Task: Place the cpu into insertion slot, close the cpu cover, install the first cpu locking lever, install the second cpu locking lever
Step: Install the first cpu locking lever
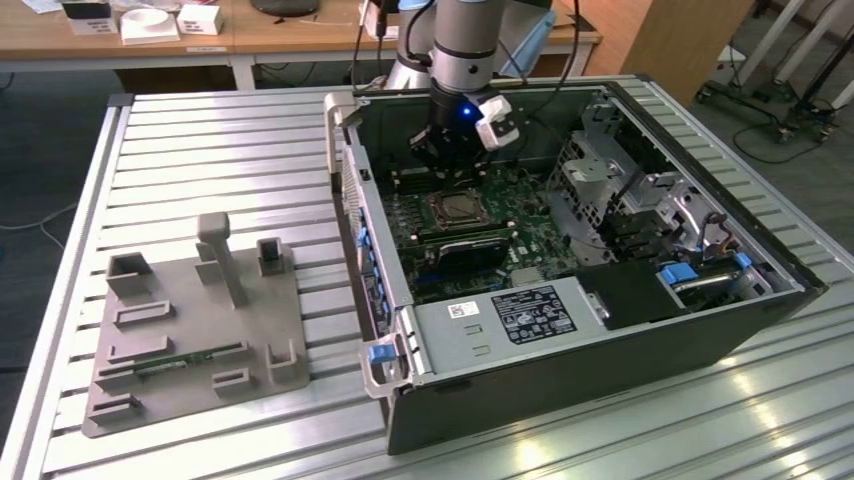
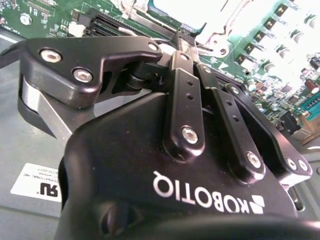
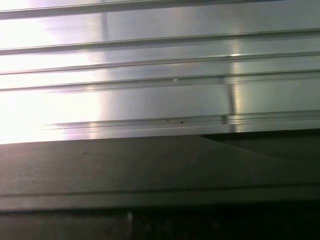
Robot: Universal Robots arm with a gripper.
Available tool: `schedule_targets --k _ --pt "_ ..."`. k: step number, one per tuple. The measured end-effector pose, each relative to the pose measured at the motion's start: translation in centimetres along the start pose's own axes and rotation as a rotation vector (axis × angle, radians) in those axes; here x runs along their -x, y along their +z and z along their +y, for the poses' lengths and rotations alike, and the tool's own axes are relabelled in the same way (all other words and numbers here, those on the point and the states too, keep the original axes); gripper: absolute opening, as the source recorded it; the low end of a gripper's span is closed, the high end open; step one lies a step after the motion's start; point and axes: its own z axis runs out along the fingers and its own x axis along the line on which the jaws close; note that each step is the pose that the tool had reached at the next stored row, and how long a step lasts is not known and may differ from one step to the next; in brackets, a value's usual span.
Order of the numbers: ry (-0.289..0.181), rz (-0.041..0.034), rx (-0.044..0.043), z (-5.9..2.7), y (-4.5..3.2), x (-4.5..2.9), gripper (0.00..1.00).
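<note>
Gripper (image 1: 447,160): inside the open computer case (image 1: 747,300), low over the motherboard (image 1: 518,195).
Fingers (image 2: 182,90): drawn close together; anything pinched between them cannot be told.
Cpu (image 1: 459,210): in the socket, just beside the gripper.
Cpu cover (image 1: 435,212): framing the cpu.

The table (image 1: 200,130) is being shown as bare ribbed aluminium — smooth and glaring. The gripper (image 2: 184,42) is being seen in matt black with shiny screws, the cpu (image 1: 457,208) with a dull silver-grey metal top.
</note>
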Motion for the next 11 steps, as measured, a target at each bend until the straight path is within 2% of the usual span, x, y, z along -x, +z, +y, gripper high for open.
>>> schedule_targets --k 11 --pt "-0.004 -0.0001 0.0003 0.32 0.00 -0.02 0.10"
